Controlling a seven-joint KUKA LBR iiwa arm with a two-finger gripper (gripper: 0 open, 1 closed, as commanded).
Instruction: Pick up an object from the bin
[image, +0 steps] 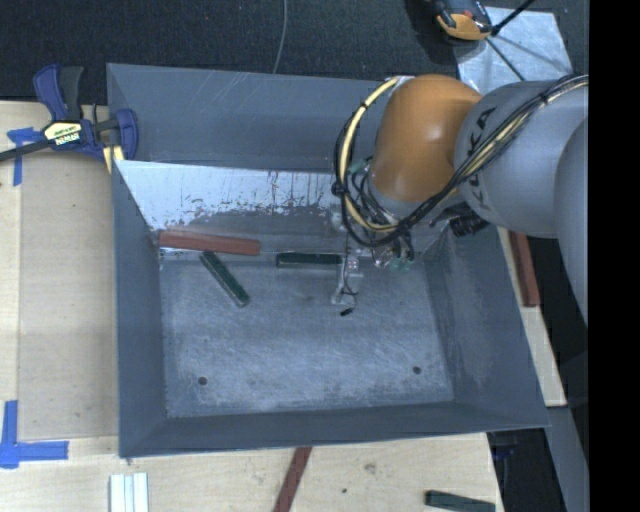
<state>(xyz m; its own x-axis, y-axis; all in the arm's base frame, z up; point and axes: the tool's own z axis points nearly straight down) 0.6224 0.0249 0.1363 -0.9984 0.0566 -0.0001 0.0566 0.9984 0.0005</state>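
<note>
Near the bin's (140, 330) back wall, the gripper (346, 298) hangs just beside a dark green stick (308, 260), apparently empty; its opening I cannot tell. The pick looks undone.

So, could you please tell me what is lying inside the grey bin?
A reddish-brown stick along the back wall, a tilted dark green marker beside it, and another dark green stick left of the gripper. The arm covers the back right corner of the bin.

Two dark green sticks (223, 278) (308, 260), one red-brown stick (210, 242).
</note>
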